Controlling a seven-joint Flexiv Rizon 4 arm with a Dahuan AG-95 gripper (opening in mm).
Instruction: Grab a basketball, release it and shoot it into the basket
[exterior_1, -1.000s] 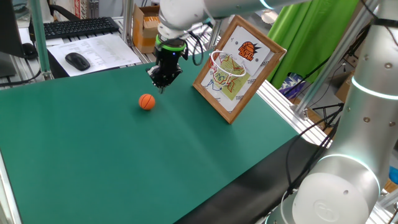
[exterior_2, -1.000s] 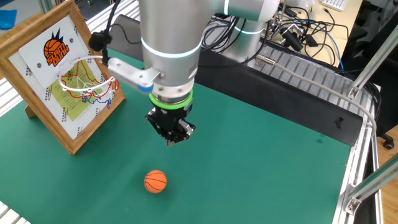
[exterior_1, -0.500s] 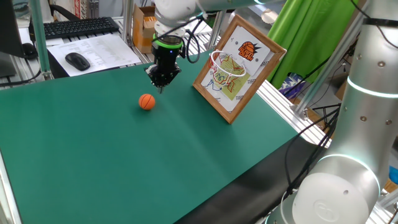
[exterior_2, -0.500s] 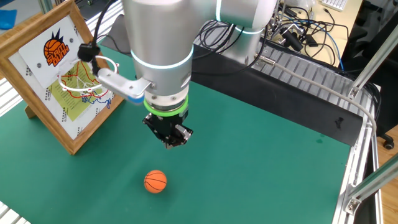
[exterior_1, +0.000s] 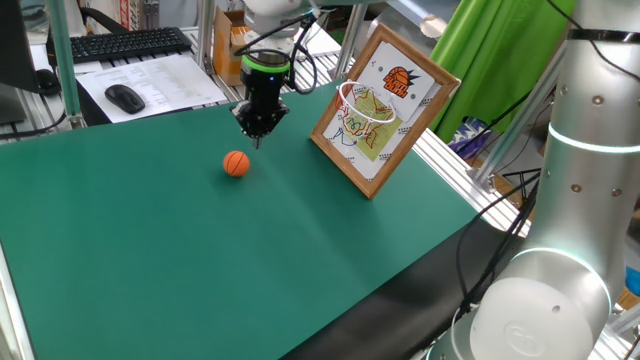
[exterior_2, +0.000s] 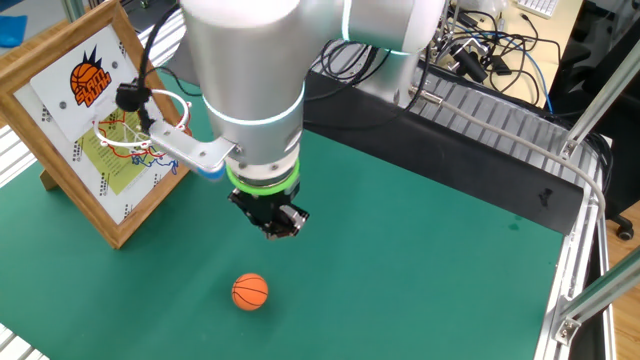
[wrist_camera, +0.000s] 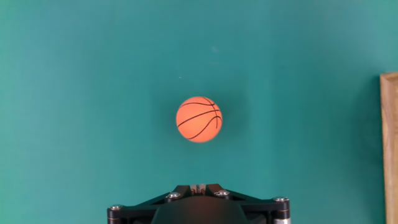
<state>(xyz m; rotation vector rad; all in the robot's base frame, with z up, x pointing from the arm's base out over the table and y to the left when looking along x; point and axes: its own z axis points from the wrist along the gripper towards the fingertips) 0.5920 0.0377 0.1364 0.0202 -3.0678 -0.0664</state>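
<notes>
The small orange basketball (exterior_1: 236, 164) (exterior_2: 250, 291) (wrist_camera: 199, 119) rests on the green table mat. My gripper (exterior_1: 259, 139) (exterior_2: 277, 231) hangs above the mat, a short way beside the ball and not touching it. Its fingers are shut together with nothing between them; in the hand view the gripper (wrist_camera: 198, 186) shows only its closed tips at the bottom edge, the ball ahead of them. The basket (exterior_1: 365, 105) (exterior_2: 140, 125), a white hoop with net, is fixed to a tilted wood-framed board (exterior_1: 388, 72) (exterior_2: 85, 110) at the mat's edge.
Behind the mat lie a keyboard (exterior_1: 125, 42), a black mouse (exterior_1: 124, 98) and papers (exterior_1: 160, 75). A cardboard box (exterior_1: 235, 45) stands behind the arm. Cables (exterior_2: 480, 50) and an aluminium rail (exterior_2: 520, 140) run along the far side. The board's edge (wrist_camera: 390, 143) shows at right.
The arm has shifted slightly toward the ball and away from the board, bringing the gripper nearer to above the ball. The ball has not moved; the fingers stay shut.
</notes>
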